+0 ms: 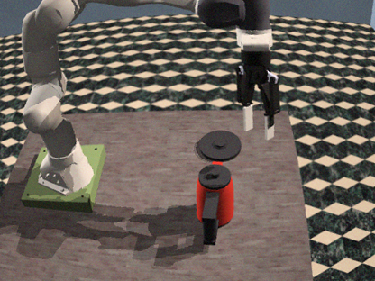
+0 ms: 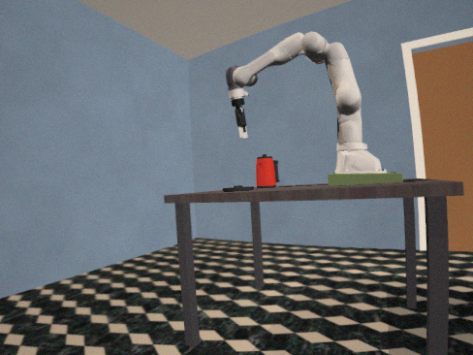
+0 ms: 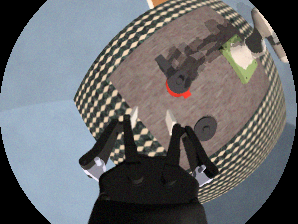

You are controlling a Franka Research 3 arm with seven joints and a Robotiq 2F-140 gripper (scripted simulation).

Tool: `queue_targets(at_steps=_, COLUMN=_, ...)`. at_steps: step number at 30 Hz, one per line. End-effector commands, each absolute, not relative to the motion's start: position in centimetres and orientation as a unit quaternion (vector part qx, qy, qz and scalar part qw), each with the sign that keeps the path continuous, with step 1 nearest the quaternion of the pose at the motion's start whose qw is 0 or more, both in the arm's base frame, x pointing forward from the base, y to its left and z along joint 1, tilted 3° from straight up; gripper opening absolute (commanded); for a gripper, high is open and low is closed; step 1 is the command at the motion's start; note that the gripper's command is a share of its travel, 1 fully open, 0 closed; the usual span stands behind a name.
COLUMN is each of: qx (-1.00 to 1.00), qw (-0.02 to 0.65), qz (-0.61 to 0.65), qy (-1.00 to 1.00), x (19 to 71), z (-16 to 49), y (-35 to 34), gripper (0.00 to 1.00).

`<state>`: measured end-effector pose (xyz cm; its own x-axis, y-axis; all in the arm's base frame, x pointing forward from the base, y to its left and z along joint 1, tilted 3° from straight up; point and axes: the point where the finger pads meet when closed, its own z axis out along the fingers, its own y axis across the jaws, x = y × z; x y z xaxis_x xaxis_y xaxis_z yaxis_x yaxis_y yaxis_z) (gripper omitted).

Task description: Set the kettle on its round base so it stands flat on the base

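The red kettle (image 1: 215,195) with a black lid and black handle stands upright on the brown table, its handle toward the front edge. It also shows in the exterior view (image 2: 266,171) and the wrist view (image 3: 178,86). The black round base (image 1: 218,145) (image 2: 237,188) (image 3: 205,125) lies flat just behind the kettle, stud up, and is apart from it. My gripper (image 1: 259,129) (image 2: 242,133) hangs high in the air, above the table's right side and beyond the base. Its fingers point down, stand partly open and hold nothing (image 3: 152,119).
The arm's green mount (image 1: 66,178) sits at the table's left side. The table's right edge (image 1: 299,178) is close to the base and kettle. A brown door (image 2: 443,141) is in the wall behind the table.
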<state>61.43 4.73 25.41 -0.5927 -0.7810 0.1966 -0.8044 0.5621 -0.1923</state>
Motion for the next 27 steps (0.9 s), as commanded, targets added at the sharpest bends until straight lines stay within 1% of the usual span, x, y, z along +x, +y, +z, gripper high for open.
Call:
queue_targets(at_steps=1, qx=0.565, qw=0.051, qz=0.090, qy=-0.818, x=60.0, z=25.1, y=2.2, gripper=0.47)
queue_targets(at_steps=6, qx=0.591, qw=0.054, qz=0.065, qy=-0.802, x=57.4, z=24.6, y=-1.3, gripper=0.47)
queue_targets(at_steps=8, qx=0.591, qw=0.054, qz=0.065, qy=-0.802, x=57.4, z=24.6, y=-1.3, gripper=0.47)
queue_targets(at_steps=15, qx=0.646, qw=0.047, qz=0.027, qy=-0.762, x=54.3, z=23.9, y=-4.8, gripper=0.47)
queue_targets(at_steps=22, qx=0.687, qw=0.034, qz=0.000, qy=-0.726, x=52.2, z=23.5, y=-6.6, gripper=0.47)
queue_targets(at_steps=27, qx=0.718, qw=0.026, qz=-0.013, qy=-0.695, x=51.7, z=23.4, y=-7.0, gripper=0.47)
